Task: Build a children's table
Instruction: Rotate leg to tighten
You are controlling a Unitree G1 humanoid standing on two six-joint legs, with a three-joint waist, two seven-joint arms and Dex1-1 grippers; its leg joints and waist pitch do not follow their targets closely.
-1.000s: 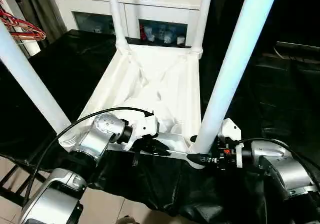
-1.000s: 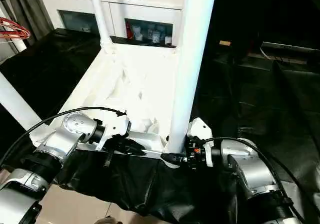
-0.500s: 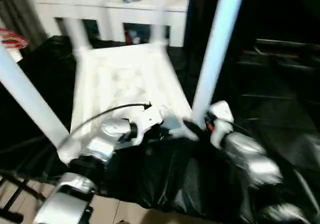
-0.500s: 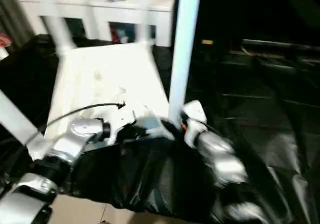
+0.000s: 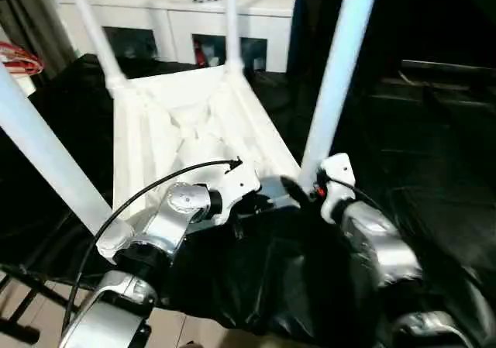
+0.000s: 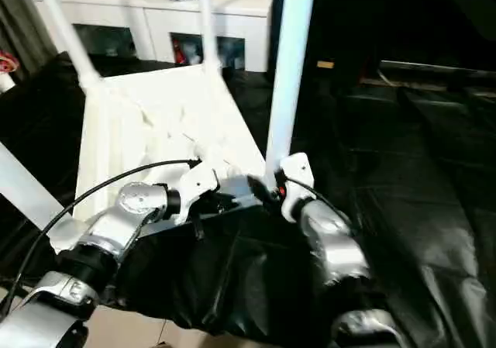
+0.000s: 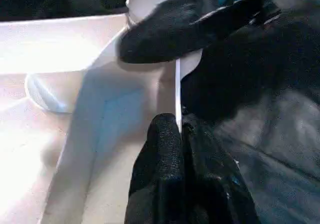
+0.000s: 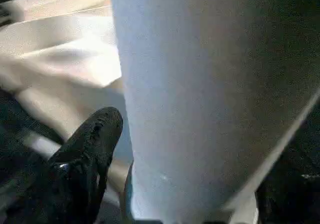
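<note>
The table top (image 5: pixel 194 131) lay upside down on the black sheet (image 5: pixel 434 177) with four legs up. The left gripper (image 7: pixel 181 129) pinched its near rim. The right gripper (image 5: pixel 298 189) stood wide around the near right leg (image 5: pixel 337 77).

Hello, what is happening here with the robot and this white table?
A humanoid robot is building a children's table. The white table top lies upside down on a black sheet, and all four white legs stand up from its corner sockets. The left hand is shut on the thin near rim of the top. The right hand is at the base of the near right leg, with the leg between its fingers.
</note>
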